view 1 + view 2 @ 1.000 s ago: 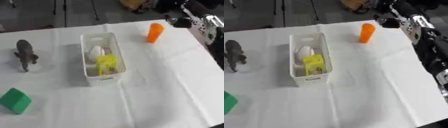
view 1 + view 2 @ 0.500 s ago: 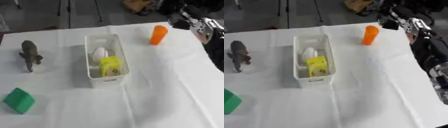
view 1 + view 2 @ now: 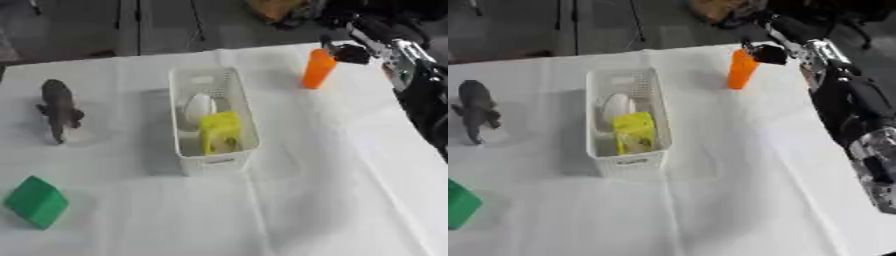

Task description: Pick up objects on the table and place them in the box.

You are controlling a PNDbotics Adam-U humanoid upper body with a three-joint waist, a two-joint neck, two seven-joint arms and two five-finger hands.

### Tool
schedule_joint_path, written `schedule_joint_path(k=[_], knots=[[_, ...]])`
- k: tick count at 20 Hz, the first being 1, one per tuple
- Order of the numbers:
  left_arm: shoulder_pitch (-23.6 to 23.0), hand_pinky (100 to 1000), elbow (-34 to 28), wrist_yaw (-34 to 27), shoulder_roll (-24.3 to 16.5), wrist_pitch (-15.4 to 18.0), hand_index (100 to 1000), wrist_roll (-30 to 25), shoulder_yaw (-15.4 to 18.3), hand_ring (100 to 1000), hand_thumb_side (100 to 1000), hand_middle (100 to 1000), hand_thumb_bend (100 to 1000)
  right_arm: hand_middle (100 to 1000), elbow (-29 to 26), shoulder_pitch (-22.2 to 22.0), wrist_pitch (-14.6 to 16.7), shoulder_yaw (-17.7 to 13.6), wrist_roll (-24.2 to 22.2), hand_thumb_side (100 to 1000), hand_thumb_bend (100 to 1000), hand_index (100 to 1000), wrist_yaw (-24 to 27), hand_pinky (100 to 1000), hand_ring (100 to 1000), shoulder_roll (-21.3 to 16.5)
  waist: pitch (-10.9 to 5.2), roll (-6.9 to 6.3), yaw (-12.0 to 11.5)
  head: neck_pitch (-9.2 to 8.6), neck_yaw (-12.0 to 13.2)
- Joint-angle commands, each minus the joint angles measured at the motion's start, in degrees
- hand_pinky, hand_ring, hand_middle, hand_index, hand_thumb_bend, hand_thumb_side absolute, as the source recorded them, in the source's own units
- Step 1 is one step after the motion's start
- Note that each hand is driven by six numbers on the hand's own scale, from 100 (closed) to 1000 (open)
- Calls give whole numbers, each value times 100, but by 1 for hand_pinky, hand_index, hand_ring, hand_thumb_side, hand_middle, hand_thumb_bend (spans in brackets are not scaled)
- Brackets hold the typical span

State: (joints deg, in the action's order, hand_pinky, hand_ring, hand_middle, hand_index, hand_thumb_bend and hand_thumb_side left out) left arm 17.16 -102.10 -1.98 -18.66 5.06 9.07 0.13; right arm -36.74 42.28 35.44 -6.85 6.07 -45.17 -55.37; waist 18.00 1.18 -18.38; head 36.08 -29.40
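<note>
The right robot hand (image 3: 768, 53) reached beside the orange cup (image 3: 742, 69) to grab it for the box (image 3: 626, 122); its fingers had not closed yet.

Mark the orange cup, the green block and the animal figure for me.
orange cup (image 3: 318, 70), left eye view, middle of its side
green block (image 3: 37, 202), left eye view, its top face
animal figure (image 3: 59, 106), left eye view, its back

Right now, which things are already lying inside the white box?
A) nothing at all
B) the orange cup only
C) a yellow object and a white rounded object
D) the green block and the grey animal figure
C: inside the white box lie a yellow object and a white rounded object.
</note>
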Motion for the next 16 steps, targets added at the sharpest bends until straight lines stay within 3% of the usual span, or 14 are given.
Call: schedule_joint_path(k=[1, 13, 14, 15, 16], knots=[[72, 641, -91, -17, -148, 14, 774, -20, 15, 707, 1000, 686, 214, 916, -106, 28, 130, -9, -35, 837, 136, 943, 21, 937, 934, -107, -76, -12, -9, -85, -25], [86, 643, -96, -35, -122, 16, 775, -34, 9, 708, 1000, 686, 209, 923, -40, -39, 141, 18, 59, 871, 150, 946, -217, 953, 942, -14, -7, -28, -59, -124, -46], [86, 643, -96, -36, -122, 16, 775, -35, 9, 708, 1000, 686, 200, 928, -45, -44, 124, 21, 87, 767, 220, 949, -267, 966, 948, -15, -5, -28, -60, -127, -46], [86, 643, -96, -37, -121, 16, 775, -36, 8, 708, 1000, 687, 209, 927, -60, -55, 96, 30, 124, 874, 178, 949, -336, 966, 948, -21, 0, -28, -62, -131, -46], [86, 643, -96, -38, -120, 16, 775, -37, 8, 708, 1000, 687, 208, 935, -75, -64, 69, 32, 169, 884, 210, 953, -416, 982, 957, -22, 3, -27, -64, -133, -46]])
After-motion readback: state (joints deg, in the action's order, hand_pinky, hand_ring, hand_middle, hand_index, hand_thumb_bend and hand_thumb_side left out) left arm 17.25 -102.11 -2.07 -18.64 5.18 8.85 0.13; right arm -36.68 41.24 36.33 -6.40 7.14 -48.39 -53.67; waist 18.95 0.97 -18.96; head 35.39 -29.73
